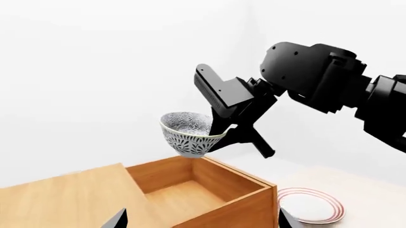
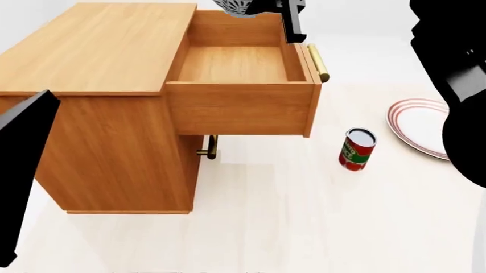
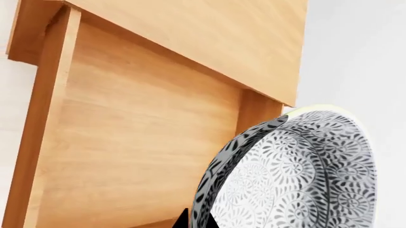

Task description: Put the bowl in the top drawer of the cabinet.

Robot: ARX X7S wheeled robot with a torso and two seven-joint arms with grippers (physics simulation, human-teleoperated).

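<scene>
The bowl (image 1: 186, 133), patterned blue-grey outside, hangs tilted in the air above the far end of the open top drawer (image 1: 184, 190). My right gripper (image 1: 221, 129) is shut on the bowl's rim. In the head view only the bowl's lower edge (image 2: 239, 5) shows at the top of the picture, over the back of the drawer (image 2: 231, 62), which is pulled out of the cabinet (image 2: 99, 51). The right wrist view shows the bowl (image 3: 298, 175) close up, with a fingertip (image 3: 184, 221) at its rim. My left gripper (image 1: 201, 222) is open and holds nothing; it is off to the left, away from the drawer.
A red tomato can (image 2: 357, 149) stands on the floor in front of the drawer. A red-rimmed white plate (image 2: 421, 128) lies to its right. The lower drawer's brass handle (image 2: 209, 148) sits under the open drawer. My left arm (image 2: 23, 170) crosses the left edge.
</scene>
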